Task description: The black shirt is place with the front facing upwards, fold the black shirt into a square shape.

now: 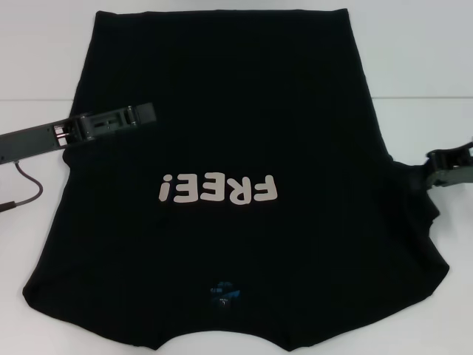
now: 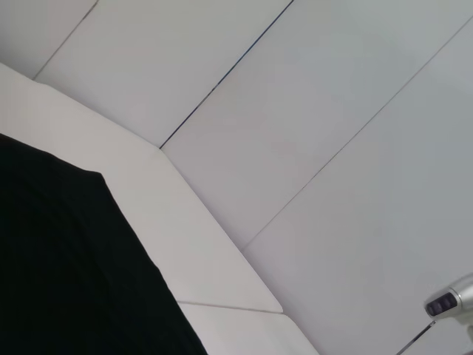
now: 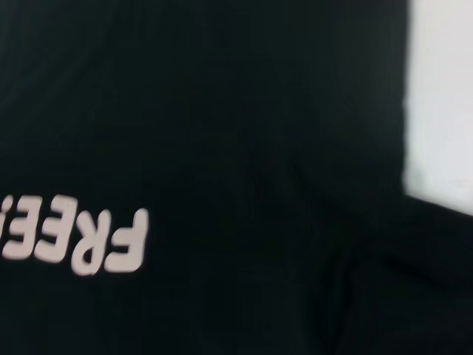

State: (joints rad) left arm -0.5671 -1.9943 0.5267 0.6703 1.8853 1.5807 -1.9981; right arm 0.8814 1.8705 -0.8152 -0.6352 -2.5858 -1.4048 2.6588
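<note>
Nearest me, the blue neck label [image 1: 224, 291] marks the collar of the black shirt [image 1: 222, 133], spread face-up on the white table [image 1: 414, 126]. Left gripper [image 1: 144, 112] and right gripper [image 1: 436, 159] sit at its side edges; the right jaws are closed on cloth, the left jaws' state I cannot tell. Side folds seemingly come next, needing firm edge grips.

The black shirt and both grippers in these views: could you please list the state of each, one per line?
black shirt: spread flat on the white table, front up, "FREE!" lettering showing, left side apparently tucked in, right sleeve still sticking out, not yet square.
left gripper: over the shirt's left edge, at mid-height.
right gripper: at the shirt's right edge, by bunched cloth.
</note>
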